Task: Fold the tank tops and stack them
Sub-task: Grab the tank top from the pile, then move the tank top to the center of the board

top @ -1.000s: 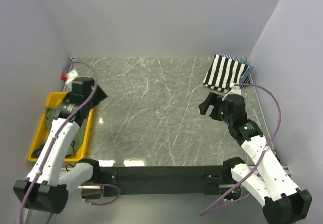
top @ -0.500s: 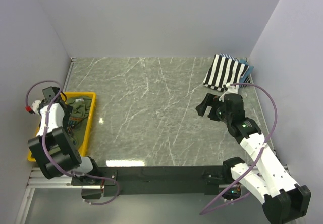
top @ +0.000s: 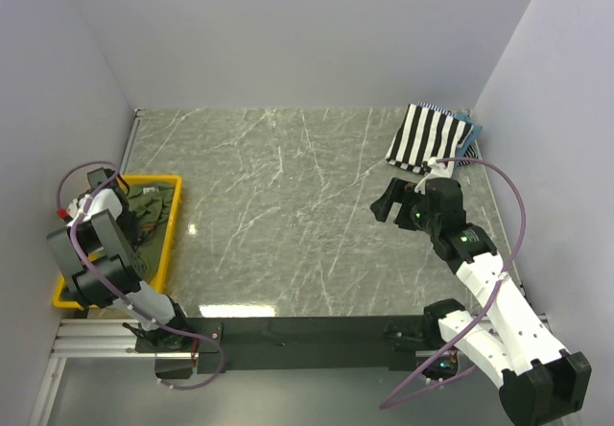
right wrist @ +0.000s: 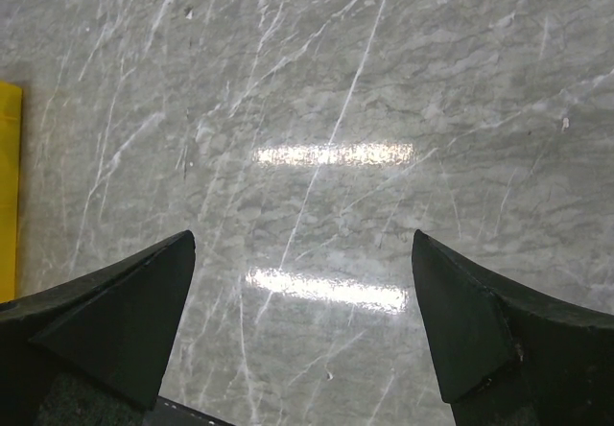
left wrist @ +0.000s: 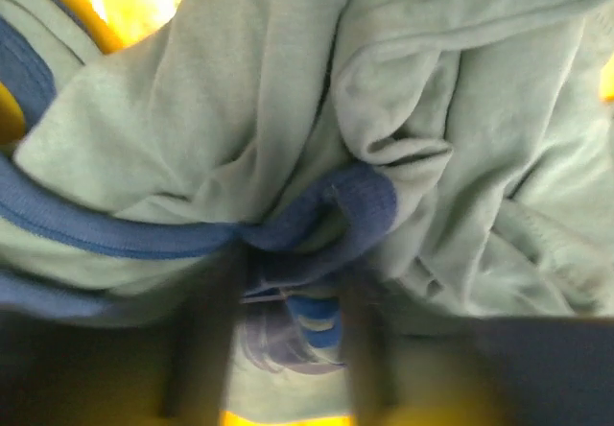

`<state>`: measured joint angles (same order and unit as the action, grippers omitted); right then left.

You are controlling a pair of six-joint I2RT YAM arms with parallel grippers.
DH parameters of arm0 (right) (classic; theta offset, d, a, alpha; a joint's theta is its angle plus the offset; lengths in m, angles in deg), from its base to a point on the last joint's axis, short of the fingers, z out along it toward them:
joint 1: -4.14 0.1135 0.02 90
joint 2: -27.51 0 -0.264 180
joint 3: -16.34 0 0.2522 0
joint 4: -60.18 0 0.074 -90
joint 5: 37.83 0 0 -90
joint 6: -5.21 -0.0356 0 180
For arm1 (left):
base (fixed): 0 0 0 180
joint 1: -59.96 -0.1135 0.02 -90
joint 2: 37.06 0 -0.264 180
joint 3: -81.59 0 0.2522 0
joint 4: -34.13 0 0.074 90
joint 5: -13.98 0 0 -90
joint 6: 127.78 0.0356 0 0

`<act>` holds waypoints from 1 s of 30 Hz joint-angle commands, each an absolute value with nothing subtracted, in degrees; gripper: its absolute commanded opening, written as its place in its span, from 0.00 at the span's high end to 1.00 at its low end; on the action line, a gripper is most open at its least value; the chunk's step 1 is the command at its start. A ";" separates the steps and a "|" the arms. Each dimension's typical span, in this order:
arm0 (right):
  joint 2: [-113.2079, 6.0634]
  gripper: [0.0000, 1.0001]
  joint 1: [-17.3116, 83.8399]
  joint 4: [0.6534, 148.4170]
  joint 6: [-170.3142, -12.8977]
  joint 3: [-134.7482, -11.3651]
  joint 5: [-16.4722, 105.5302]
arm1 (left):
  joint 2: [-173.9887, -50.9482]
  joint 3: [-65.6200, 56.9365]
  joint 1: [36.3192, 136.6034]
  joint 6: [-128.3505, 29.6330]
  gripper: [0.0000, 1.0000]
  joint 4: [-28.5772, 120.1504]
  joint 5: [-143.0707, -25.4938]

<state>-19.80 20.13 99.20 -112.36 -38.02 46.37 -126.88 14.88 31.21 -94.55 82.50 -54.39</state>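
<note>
The olive-green tank top [top: 152,205] lies crumpled in the yellow tray [top: 170,246] at the table's left edge. My left gripper [top: 127,213] reaches down into the tray. In the left wrist view the left gripper [left wrist: 286,335] is closing on a bunch of the olive-green tank top [left wrist: 240,109], with its navy trim [left wrist: 336,215] gathered between the blurred fingers [left wrist: 206,340]. The black-and-white striped tank top [top: 430,138] lies folded at the back right corner. My right gripper [top: 389,201] hovers open over bare marble, below that top. In the right wrist view the right gripper [right wrist: 302,296] holds nothing.
The grey marble table [top: 288,205] spreads between the arms. Grey walls close in on the left, back and right. A blue cloth [top: 470,130] peeks out under the striped top. The tray's yellow edge [right wrist: 8,186] shows at the left of the right wrist view.
My left arm has swung down from above the tray into it, and its jaws are closing on the olive-green cloth. The right arm has barely moved.
</note>
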 commanded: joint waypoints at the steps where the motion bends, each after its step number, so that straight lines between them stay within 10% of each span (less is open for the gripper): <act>1: -19.25 0.00 20.48 97.06 -111.60 -38.64 45.23 | -125.06 12.19 31.05 -93.16 0.80 80.41 -59.40; 3: -18.81 0.00 20.48 96.71 -111.60 -38.56 44.53 | -121.28 13.24 31.05 -91.67 0.99 78.66 -61.33; 16: -18.72 0.00 20.49 96.26 -111.69 -41.72 42.33 | -101.58 -8.88 35.87 -85.68 0.99 78.57 -73.46; 30: -16.53 0.00 20.48 94.25 -114.14 -44.36 42.24 | -110.73 -46.54 74.98 -79.09 1.00 85.08 -71.01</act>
